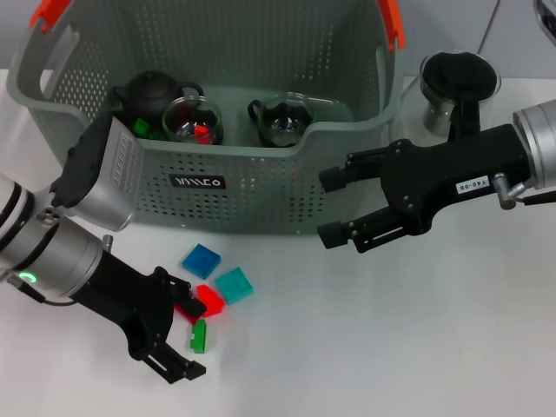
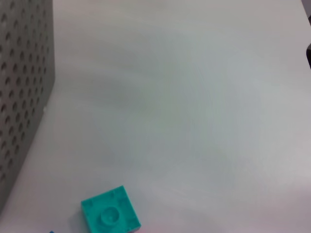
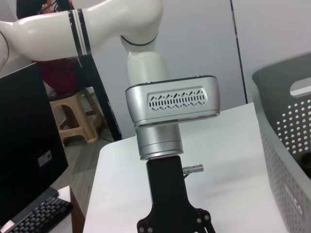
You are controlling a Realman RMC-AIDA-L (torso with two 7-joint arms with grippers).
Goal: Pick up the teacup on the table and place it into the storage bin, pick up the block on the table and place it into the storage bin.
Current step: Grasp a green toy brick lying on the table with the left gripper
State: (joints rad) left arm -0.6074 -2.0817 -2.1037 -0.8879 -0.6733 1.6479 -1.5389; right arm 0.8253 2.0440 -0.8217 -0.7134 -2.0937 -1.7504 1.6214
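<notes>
Storage bin (image 1: 261, 187) is sitting at the table's (image 1: 391, 347) far side, holding a teapot and two glass cups; five blocks are lying before it. Left gripper (image 1: 178, 334) is straddling the green block (image 1: 199, 335), jaws apart; right gripper (image 1: 334, 208) is hovering open beside the bin

A teal block (image 2: 111, 214) is lying flat on the white table (image 2: 184, 107) at about seven o'clock, its single round stud facing up. The perforated grey wall of the storage bin (image 2: 22, 82) is filling the nine-to-eleven o'clock edge, standing near the block but apart from it.
</notes>
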